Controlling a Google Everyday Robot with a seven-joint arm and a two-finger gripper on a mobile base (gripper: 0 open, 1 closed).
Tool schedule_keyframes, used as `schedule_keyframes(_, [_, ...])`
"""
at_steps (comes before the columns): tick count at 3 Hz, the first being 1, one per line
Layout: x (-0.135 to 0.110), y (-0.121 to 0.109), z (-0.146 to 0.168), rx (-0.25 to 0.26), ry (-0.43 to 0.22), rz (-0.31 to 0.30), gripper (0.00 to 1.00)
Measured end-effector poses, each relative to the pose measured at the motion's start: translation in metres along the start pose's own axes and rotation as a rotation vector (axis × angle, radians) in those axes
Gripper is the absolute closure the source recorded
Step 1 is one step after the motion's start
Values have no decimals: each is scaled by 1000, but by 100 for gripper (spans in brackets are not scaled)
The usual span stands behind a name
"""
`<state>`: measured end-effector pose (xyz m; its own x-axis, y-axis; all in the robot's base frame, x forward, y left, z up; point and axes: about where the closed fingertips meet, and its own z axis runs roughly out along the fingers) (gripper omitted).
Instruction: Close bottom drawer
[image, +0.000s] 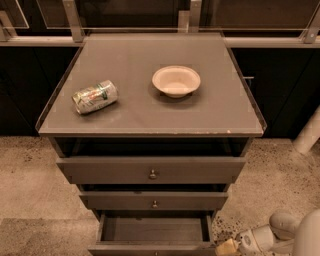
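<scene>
Low down, gripper (228, 247) beside bottom drawer (152, 229)

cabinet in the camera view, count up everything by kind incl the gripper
drawers: 3 (top drawer, middle drawer, bottom drawer, open)
can: 1, on its side
bowl: 1
gripper: 1, lower right, beside the bottom drawer's front corner
total: 6
</scene>
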<state>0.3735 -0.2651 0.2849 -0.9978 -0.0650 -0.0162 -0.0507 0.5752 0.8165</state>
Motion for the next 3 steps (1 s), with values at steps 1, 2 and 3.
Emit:
schedule_keyframes(1, [-3,-35,25,-24,6,62,100])
schedule_keyframes(2, [-5,-59,44,-40,14,103,100])
schedule_keyframes(3, [-5,-63,48,-41,12,104,100])
